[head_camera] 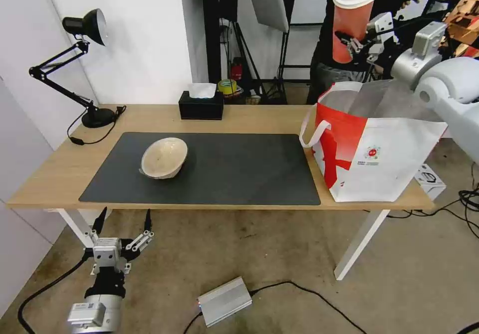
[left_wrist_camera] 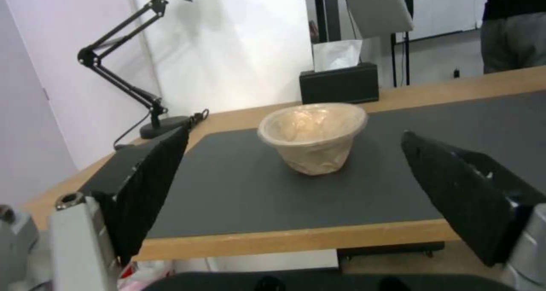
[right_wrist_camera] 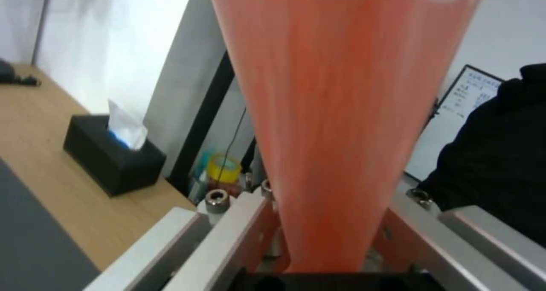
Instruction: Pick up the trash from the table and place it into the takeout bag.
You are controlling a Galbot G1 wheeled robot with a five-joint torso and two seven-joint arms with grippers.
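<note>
My right gripper [head_camera: 349,42] is shut on the orange-red drink cup [head_camera: 352,17] with its white lid, holding it upright high above the far rim of the takeout bag [head_camera: 379,149]. The cup [right_wrist_camera: 347,112] runs up between the right fingers [right_wrist_camera: 239,222]. The white and red bag stands open at the right end of the table [head_camera: 249,119]. A beige paper-like bowl [head_camera: 164,157] lies tilted on the dark mat [head_camera: 239,169]. My left gripper [head_camera: 123,219] hangs open in front of the table's front edge, and the bowl [left_wrist_camera: 313,135] stands ahead of it, between its black fingers [left_wrist_camera: 151,184].
A black tissue box [head_camera: 201,104] sits at the table's back edge and a black desk lamp [head_camera: 82,70] at the back left corner. A silver box [head_camera: 224,300] and cables lie on the floor. A person in dark clothes [head_camera: 339,70] stands behind the bag.
</note>
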